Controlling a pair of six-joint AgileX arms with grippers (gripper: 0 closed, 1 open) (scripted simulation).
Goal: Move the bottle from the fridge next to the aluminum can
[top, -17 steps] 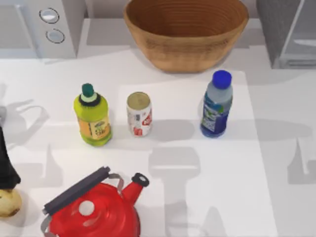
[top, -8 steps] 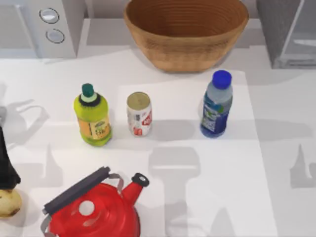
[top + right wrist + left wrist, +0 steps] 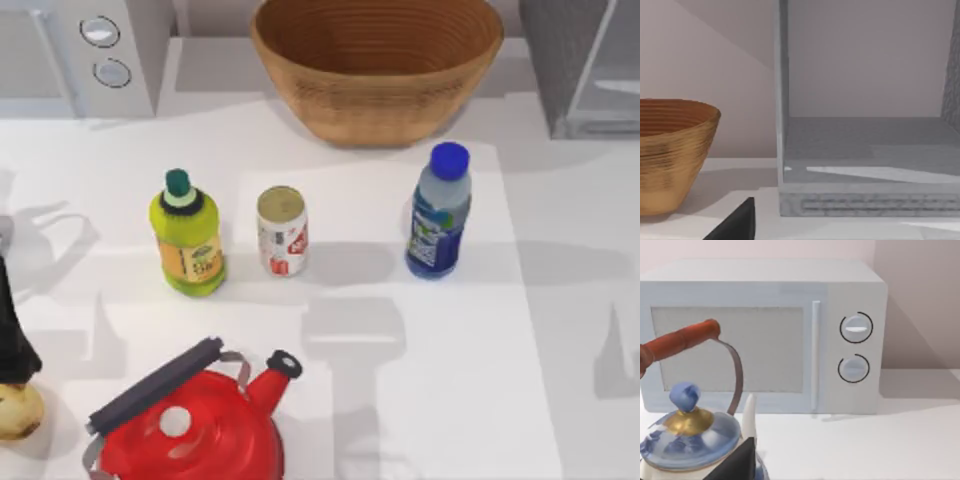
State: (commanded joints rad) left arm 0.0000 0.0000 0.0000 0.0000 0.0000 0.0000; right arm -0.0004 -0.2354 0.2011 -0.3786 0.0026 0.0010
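The clear bottle (image 3: 438, 215) with the blue cap stands upright on the table, outside the fridge (image 3: 585, 65) at the back right corner. The aluminum can (image 3: 282, 231) stands upright to its left, with a wide gap between them. In the right wrist view the fridge (image 3: 865, 200) is open with a bare inner floor, and a dark part of my right gripper (image 3: 735, 225) shows low in front of it. A dark part of my left gripper (image 3: 737, 465) shows in the left wrist view, and the left arm (image 3: 10, 335) sits at the table's left edge.
A yellow-green bottle (image 3: 187, 235) stands left of the can. A red kettle (image 3: 190, 420) sits at the front left. A wicker basket (image 3: 377, 60) is at the back centre and a white microwave (image 3: 80, 50) at the back left. A blue-white teapot (image 3: 687, 435) is near the left gripper.
A shadow at the table's right edge has slid toward the front. The bottle, the can and the left arm have not moved.
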